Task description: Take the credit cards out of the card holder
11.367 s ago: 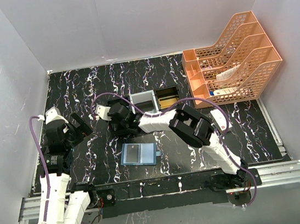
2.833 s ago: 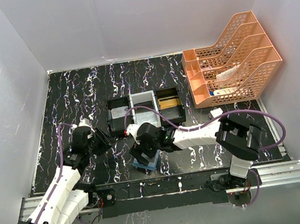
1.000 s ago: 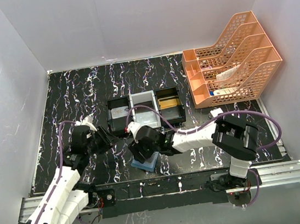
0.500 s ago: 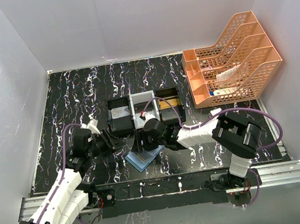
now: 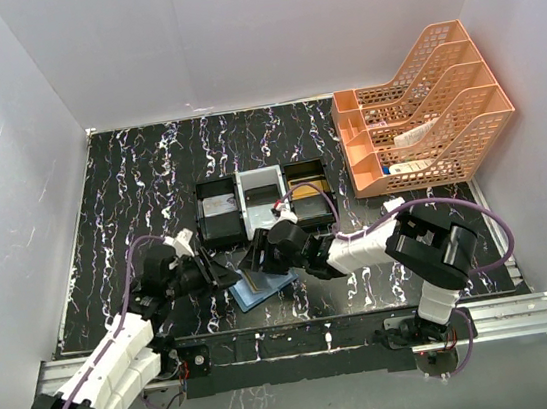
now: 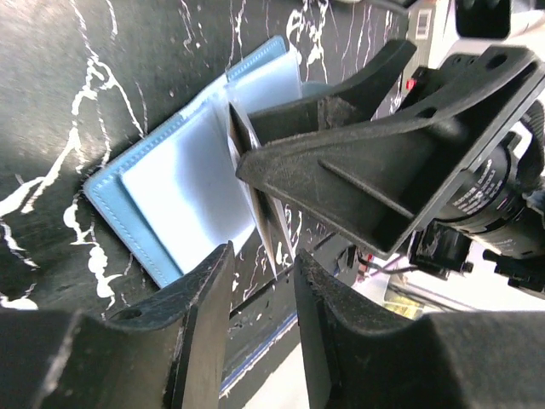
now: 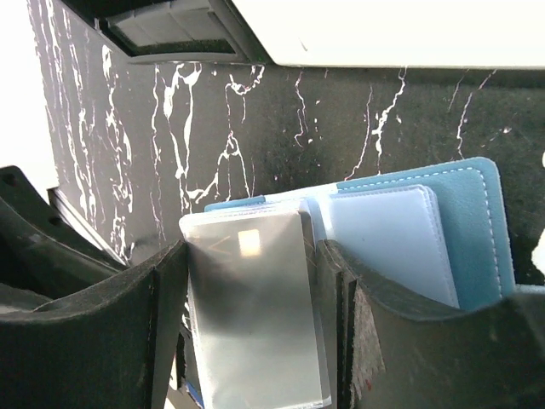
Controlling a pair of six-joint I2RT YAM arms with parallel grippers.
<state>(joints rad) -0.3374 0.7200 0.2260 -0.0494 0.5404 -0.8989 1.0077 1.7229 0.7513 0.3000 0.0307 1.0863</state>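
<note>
The blue card holder [image 5: 274, 287] lies open on the black marbled table, its pale inner pockets [image 6: 170, 187] facing up. My right gripper [image 5: 259, 260] is shut across a clear pocket leaf that holds a silver-grey credit card [image 7: 255, 315], and the leaf stands up from the holder [image 7: 460, 221]. In the left wrist view that leaf shows edge-on [image 6: 255, 204], pinched by the right gripper's fingers [image 6: 341, 162]. My left gripper [image 5: 222, 272] is partly open just left of the holder. The leaf's lower corner reaches the gap between its fingertips [image 6: 262, 256] without touching them.
A black-and-white three-compartment tray [image 5: 286, 198] stands just behind the holder, with a flat item in each outer compartment. An orange mesh file rack [image 5: 422, 109] fills the back right. A small white box [image 5: 393, 207] lies by the right arm. The metal rail [image 5: 301, 340] marks the near edge.
The right gripper has shifted toward the near edge and taken hold of a pocket leaf of the holder. The left gripper has moved right up to the holder and closed most of the way.
</note>
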